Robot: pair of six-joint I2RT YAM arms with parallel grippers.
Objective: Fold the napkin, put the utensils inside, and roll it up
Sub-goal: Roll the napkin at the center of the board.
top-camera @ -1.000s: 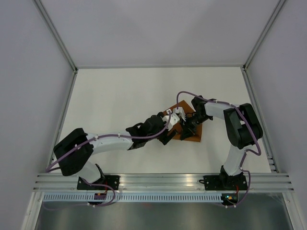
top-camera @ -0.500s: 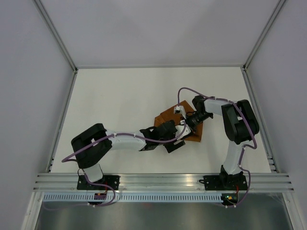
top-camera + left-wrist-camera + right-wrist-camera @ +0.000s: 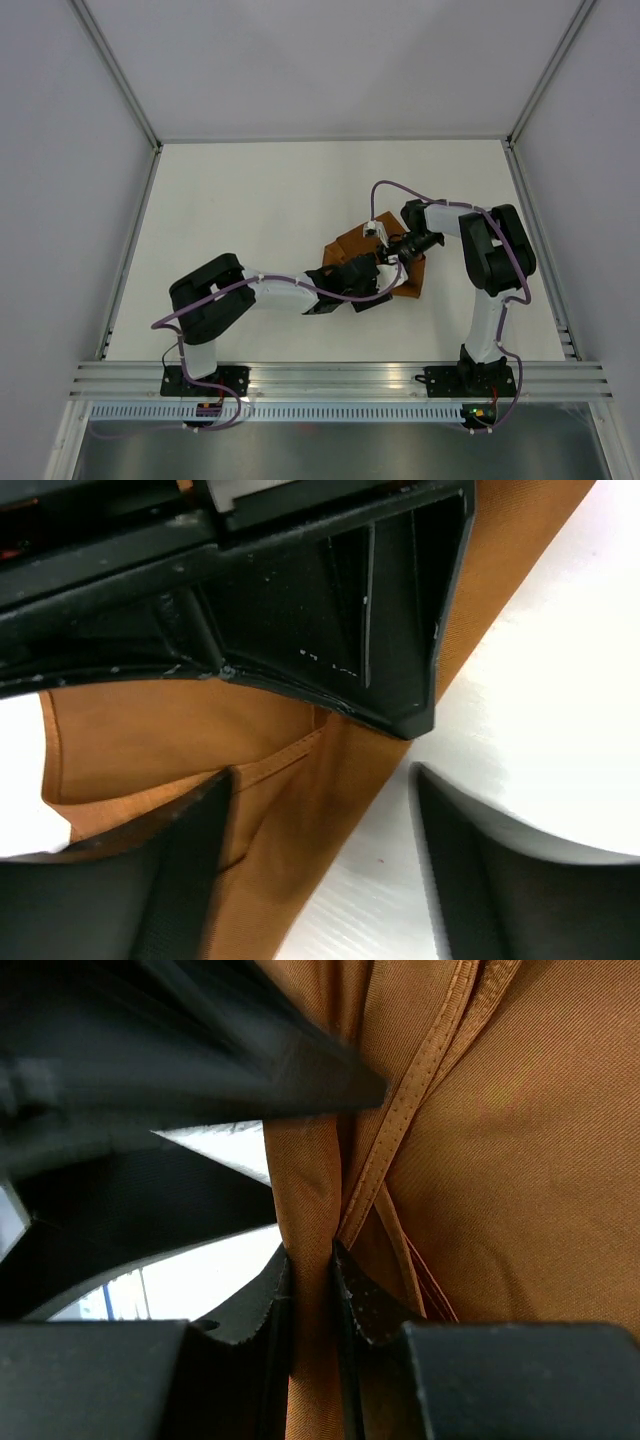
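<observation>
The left arm lies low, stretched rightward across the white worktop [image 3: 250, 200]. Its left gripper [image 3: 320, 775] is spread wide at the rust-orange napkin's [image 3: 345, 250] edge – 1 finger over cloth, 1 over bare worktop. The right arm doubles back leftward from its elbow. The right gripper [image 3: 312, 1256] pinches a raised napkin fold – right of centre.

White bench [image 3: 260, 200] fills the middle of the overhead shot, bright and plain. Pale panels [image 3: 60, 150] close it in at 9, 12 and 3 o'clock, and slim metal frame posts [image 3: 114, 72] run in from the upper corners. At 6 o'clock sits a ribbed aluminium rail [image 3: 340, 377], then a slotted strip [image 3: 330, 410]. Below that is a grey surface [image 3: 330, 450], possibly a shelf.
</observation>
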